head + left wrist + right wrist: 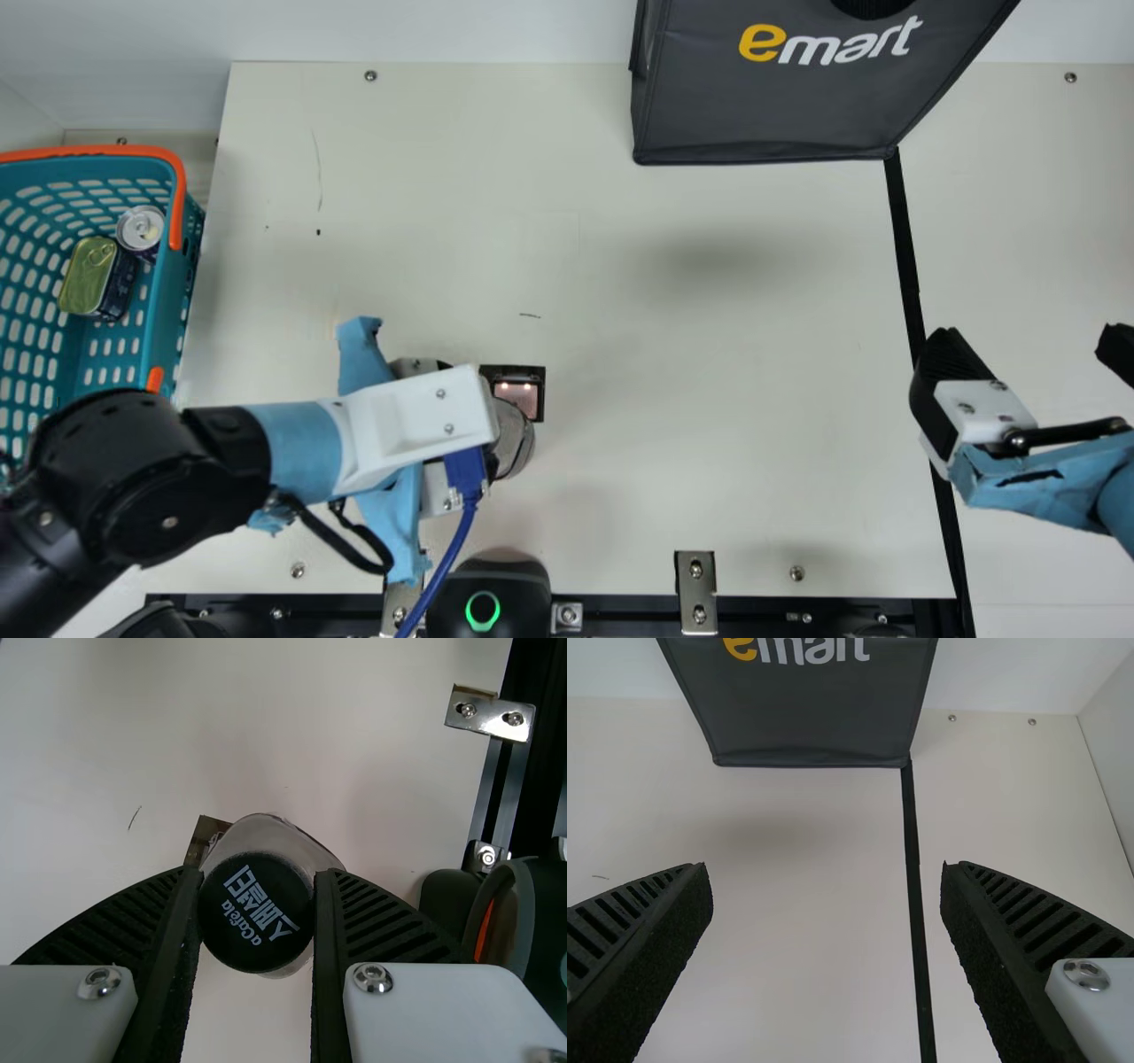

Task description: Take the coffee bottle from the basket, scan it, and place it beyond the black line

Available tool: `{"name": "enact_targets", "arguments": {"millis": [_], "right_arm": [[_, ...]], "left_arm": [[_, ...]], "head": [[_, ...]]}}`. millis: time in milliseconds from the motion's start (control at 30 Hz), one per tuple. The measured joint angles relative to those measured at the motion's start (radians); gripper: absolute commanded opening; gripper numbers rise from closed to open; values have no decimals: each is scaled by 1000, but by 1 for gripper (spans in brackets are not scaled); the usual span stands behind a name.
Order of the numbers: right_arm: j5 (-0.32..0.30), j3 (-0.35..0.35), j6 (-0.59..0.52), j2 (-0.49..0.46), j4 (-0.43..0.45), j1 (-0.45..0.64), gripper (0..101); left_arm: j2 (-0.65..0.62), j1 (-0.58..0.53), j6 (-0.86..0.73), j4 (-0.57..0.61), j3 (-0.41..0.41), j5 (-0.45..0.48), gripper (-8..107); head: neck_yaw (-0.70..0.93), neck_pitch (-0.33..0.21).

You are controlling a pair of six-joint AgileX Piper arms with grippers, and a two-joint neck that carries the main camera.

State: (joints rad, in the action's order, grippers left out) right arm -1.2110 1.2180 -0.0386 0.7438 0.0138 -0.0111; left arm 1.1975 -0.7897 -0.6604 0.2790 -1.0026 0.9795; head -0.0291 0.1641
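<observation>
Cream table (709, 461), one: the working surface.
Dark bag (762, 106), one: at the far edge, its corner meeting the line.
Teal basket (164, 310), orange-handled: set on the left arm's side, presumably for easy unloading.
Right gripper (824, 868), one: fingers spread wide, nothing between them; held about the line, perhaps because this stage needs only one arm.
Left gripper (259, 895), one: fingers pinching the coffee bottle (257, 912) at its cap, which leaves the body bare, I'd judge, for scanning.
Black line (905, 239), one: well apart from the bottle, so delivery remains to be done.
Scanner (518, 589), one: dark, green ring lit, at the near edge.
Coffee bottle, one: above the table or on it, I can't tell which, near the scanner and just beside a small framed pane (516, 396). Round black cap, white lettering; pale, glossy, rather see-through shoulder.
Tins, two, in the basket: one oblong and gold-lidded (89, 275), one round and silver-topped (140, 228).
</observation>
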Motion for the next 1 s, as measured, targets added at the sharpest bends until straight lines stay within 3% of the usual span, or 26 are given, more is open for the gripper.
{"name": "enact_targets", "arguments": {"millis": [433,733,1000], "right_arm": [[0,0,0,0,0,0,91],[0,0,0,0,0,0,91],[0,0,0,0,0,0,91]], "left_arm": [[89,-15,-2,-19,-21,-76,10],[189,-5,-16,-28,-117,-103,10],[307,8,-21,-27,-249,-101,10]], "head": [[0,0],[0,0],[0,0]]}}
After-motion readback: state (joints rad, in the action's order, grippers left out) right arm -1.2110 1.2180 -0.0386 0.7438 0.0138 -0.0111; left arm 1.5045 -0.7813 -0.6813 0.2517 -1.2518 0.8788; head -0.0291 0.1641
